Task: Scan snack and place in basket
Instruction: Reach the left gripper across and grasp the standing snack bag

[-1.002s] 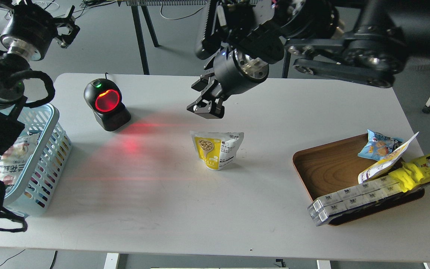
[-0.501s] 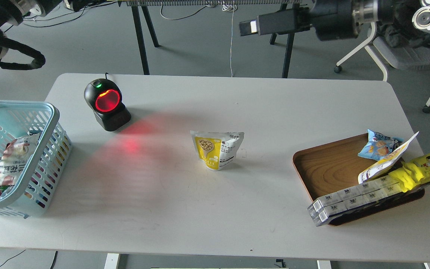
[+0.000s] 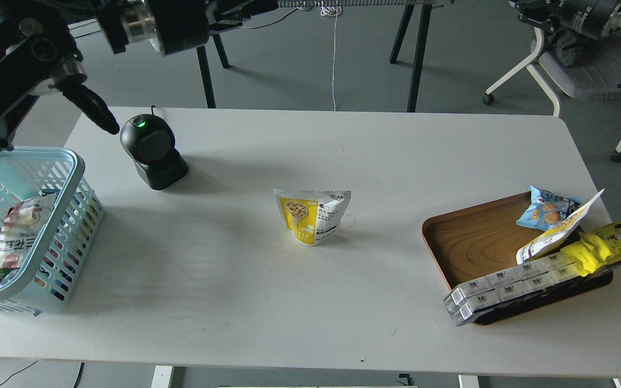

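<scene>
The snack (image 3: 313, 214), a small yellow-and-white pouch, stands upright near the middle of the white table, with nothing touching it. At the table's left edge sits the light blue basket (image 3: 76, 161), which holds a red-and-white packet. My left gripper (image 3: 256, 6) is high at the top edge, far above and behind the snack. It looks dark and its fingers cannot be told apart. My right gripper (image 3: 526, 11) is at the top right, far from the snack, and is just as unclear.
A black scanner (image 3: 154, 152) with a green light stands at the back left, its window dark. At the right, a brown wooden tray (image 3: 472, 242) holds a blue snack bag (image 3: 545, 209), a long yellow packet (image 3: 615, 240) and a row of clear boxes (image 3: 504, 288).
The scanner's red glow has gone out. My right arm has drawn back to the top right corner. My left arm has swung in across the top left. The snack has not moved.
</scene>
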`<state>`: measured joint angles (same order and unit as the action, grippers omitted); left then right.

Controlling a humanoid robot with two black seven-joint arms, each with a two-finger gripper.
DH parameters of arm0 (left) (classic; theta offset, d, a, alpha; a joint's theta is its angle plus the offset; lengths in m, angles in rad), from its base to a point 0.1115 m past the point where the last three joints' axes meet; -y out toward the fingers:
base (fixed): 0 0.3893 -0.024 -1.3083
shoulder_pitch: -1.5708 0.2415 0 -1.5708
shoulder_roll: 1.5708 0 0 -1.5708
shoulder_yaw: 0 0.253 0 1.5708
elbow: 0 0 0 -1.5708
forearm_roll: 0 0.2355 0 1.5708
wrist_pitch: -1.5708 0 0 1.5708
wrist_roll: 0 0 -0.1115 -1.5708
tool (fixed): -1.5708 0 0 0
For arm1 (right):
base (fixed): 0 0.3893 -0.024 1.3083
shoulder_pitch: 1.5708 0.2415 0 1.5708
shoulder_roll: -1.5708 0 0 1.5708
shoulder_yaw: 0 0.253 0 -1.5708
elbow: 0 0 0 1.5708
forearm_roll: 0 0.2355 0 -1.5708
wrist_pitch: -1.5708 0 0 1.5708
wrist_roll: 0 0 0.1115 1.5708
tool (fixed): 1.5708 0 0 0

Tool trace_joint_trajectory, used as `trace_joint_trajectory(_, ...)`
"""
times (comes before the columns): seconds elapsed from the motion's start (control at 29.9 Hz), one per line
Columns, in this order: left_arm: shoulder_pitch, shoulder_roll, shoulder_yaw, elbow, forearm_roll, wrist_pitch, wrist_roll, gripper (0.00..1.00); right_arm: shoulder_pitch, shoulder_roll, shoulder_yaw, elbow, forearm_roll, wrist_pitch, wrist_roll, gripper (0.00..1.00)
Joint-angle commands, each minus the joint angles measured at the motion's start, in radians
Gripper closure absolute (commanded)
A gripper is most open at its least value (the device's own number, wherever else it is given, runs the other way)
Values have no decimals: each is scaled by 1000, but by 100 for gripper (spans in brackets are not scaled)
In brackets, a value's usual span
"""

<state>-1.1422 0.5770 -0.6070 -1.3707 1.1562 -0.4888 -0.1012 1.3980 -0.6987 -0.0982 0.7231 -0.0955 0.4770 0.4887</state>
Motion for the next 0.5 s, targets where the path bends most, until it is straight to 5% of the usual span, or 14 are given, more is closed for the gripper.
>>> trace_joint_trajectory(0.0, 2, -37, 47, -91, 237, 0, -6, 3, -101, 24, 84, -97, 254, 12, 0, 1)
trace_joint_trajectory(0.17, 2, -87, 157, -148, 514, 0, -25, 5, -243, 97, 280, -208, 404, 12, 0, 1)
trace_joint_trajectory(0.33, -5, -127, 291, -159, 690, 0, -31, 6, -433, 157, 555, -218, 451, 12, -140, 1)
trace_joint_trajectory(0.47, -10, -132, 346, -157, 833, 0, -38, 9, -519, 171, 699, -206, 450, 12, -176, 1)
